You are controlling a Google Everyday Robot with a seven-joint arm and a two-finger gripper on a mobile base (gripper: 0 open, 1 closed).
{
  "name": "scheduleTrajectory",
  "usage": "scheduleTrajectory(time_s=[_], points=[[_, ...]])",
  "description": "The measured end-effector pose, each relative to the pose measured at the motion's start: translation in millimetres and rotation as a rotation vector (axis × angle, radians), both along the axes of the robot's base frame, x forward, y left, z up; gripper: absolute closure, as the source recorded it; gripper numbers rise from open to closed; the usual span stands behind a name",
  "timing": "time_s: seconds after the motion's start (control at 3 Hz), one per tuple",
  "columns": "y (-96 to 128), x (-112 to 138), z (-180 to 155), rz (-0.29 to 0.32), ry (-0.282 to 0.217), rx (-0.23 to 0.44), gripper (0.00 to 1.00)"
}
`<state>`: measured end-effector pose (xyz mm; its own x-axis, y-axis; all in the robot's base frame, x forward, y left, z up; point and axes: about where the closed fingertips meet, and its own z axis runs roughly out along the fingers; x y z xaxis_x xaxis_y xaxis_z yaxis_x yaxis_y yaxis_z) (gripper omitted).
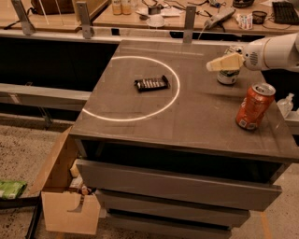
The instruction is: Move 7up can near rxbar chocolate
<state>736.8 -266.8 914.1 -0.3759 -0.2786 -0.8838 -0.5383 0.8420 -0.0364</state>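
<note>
The 7up can (228, 76), silver-white with green markings, stands upright at the table's far right. My gripper (220, 63) comes in from the right on a white arm (273, 52) and sits at the can's top, covering its upper part. I cannot tell whether it touches the can. The rxbar chocolate (152, 83), a dark flat bar with a pale middle, lies well to the left of the can, inside a white circle (132, 88) drawn on the table.
An orange-red soda can (254, 106) stands upright near the table's right front, close to the 7up can. The grey table (196, 121) has drawers below. A cardboard box (60, 196) sits on the floor at the left. A cluttered bench (159, 14) runs behind.
</note>
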Motion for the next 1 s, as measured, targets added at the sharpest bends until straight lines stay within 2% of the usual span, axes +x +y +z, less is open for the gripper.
scheduleTrajectory(time_s=[0.67,1.0], points=[[3.1,21.0,-16.6,0.026,0.015,-0.017,0.65],[28.4,16.3,17.1,0.098,0.005,0.022,0.88]])
